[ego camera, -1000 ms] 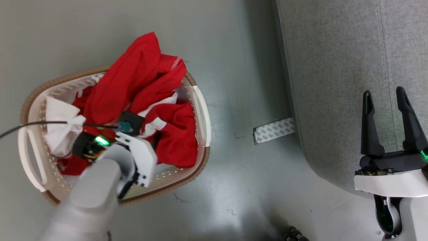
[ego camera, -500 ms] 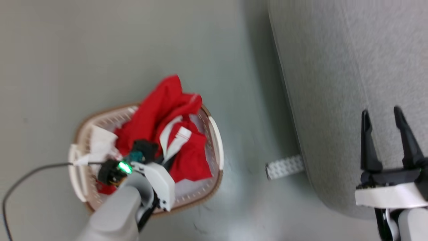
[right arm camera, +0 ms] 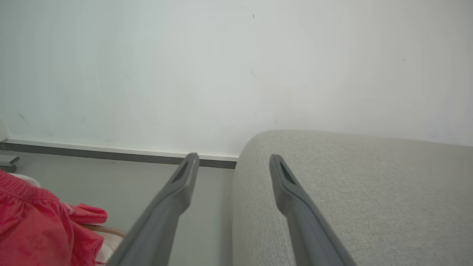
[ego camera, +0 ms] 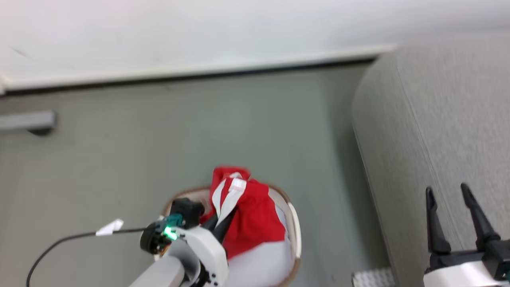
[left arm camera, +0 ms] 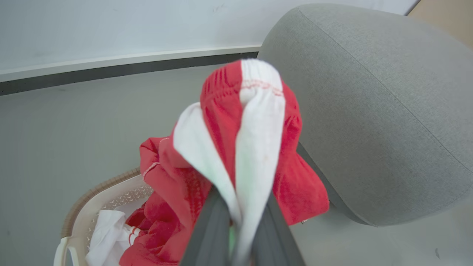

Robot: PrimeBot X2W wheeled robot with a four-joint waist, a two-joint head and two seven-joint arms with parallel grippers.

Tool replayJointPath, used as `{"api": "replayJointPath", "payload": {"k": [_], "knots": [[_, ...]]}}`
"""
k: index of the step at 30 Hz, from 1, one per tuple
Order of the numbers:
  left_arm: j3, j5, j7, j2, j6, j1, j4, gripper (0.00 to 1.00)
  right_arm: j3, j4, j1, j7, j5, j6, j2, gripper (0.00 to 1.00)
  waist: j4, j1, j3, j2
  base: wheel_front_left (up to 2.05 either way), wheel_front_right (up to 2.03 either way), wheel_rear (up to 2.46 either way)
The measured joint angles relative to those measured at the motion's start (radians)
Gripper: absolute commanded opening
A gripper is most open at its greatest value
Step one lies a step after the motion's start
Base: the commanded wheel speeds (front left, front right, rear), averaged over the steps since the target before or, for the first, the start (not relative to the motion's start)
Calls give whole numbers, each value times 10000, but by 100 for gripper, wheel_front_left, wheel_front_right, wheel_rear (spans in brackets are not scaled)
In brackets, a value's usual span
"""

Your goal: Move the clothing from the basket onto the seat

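Above the basket, left fingers pinching red clothing, apparently shorts, right fingers apart

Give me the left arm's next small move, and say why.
Probably carry the left gripper rightward toward the seat, lifting a little. It is shut on the red shorts, which hang bunched above the basket, with the seat's rounded edge close beside them. More red clothing lies in the basket.
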Motion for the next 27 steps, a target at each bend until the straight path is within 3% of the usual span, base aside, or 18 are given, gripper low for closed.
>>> {"api": "replayJointPath", "payload": {"k": [6, 13, 20, 27], "knots": [[54, -180, 497, 548, 349, 825, -1676, 0, 17, 123, 448, 0, 27, 0, -4, 100, 486, -1, -1207, 0, 0, 0, 0], [330, -245, 1016, 1271, 1110, 1330, -4031, 0, 96, 244, 893, 0, 73, 0, -2, 100, 709, 0, -2156, 0, 0, 0, 0], [635, -244, 1383, 1772, 1797, 1532, -5659, 0, 90, 272, 1185, 0, 107, 0, -6, 100, 542, 1, -2598, 0, 0, 0, 0], [978, -213, 1336, 2017, 2278, 1607, -6241, 0, 280, 311, 1385, 0, 109, 0, -4, 100, 158, 2, -2886, 0, 0, 0, 0]]}}
